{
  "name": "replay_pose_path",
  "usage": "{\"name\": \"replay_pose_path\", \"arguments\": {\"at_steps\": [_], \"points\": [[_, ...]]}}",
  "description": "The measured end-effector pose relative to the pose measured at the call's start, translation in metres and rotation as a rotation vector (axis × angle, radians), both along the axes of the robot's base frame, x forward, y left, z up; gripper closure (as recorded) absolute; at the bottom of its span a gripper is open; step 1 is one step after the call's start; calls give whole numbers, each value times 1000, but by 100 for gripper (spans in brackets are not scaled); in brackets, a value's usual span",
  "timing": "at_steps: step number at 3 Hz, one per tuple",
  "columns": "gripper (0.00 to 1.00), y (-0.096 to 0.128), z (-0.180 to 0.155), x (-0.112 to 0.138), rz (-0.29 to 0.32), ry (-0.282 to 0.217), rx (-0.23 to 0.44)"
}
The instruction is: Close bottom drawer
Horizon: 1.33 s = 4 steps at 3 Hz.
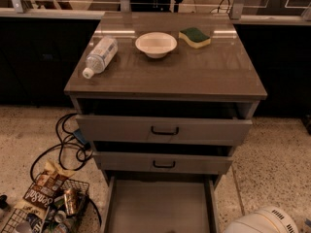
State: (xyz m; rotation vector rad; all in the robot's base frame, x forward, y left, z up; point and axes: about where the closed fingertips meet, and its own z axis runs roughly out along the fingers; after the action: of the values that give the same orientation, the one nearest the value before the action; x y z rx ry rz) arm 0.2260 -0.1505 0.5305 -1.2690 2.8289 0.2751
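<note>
- On the left, on the floor, a wire basket (43,210) with snack packets and cans is standing beside some black cables (62,147); both are lying close to the cabinet's left side, and I am judging that they are not blocking the drawer's way
- On the cabinet top a plastic bottle (99,56) is lying on its side, then a white bowl (156,43), then a sponge (195,37); none of them is taking part
- Low in the middle, the bottom drawer (158,203) is standing pulled far out under the middle drawer (164,163), with its grey tray showing; I am judging the closing push as not yet begun
- Its front and handle are being cut off by the lower edge, so I am not seeing where to press
- The next move is asking me to reach that front and push it straight toward the cabinet
- At the lower right only a white rounded part of my arm (262,222) is showing; my gripper is lying outside the view, so I cannot tell how the jaws are standing
</note>
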Motion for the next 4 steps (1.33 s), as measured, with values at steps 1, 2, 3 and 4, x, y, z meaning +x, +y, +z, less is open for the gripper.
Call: {"name": "replay_pose_path", "arguments": {"at_steps": [1, 2, 3, 4], "points": [[0, 0, 0, 0, 1, 1, -2], [0, 5, -1, 4, -3, 1, -15], [0, 29, -42, 16, 91, 25, -42], [0, 47, -75, 29, 161, 56, -71]]}}
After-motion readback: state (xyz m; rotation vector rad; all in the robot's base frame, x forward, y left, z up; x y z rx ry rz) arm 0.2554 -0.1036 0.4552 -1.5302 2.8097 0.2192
